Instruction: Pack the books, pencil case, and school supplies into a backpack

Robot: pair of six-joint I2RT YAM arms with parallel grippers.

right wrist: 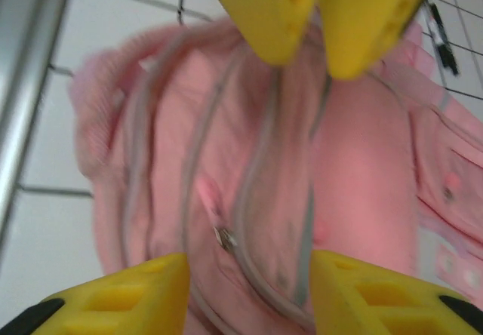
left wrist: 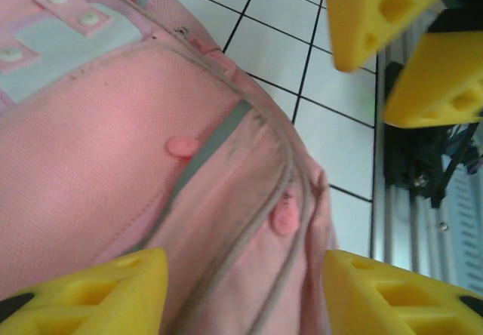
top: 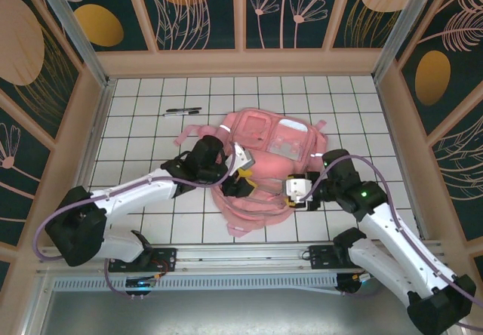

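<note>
Left gripper [left wrist: 245, 265] and right gripper [right wrist: 249, 263] stand apart-jawed over the backpack [top: 260, 127]; closing carelessly may pinch loose fabric, missing the zip pull [right wrist: 224, 237]

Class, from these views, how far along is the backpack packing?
Done: nothing certain; the backpack hides its contents. In hand: left fingers and right fingers are open over its near end, holding nothing. Left: pens lie loose on the table.
</note>
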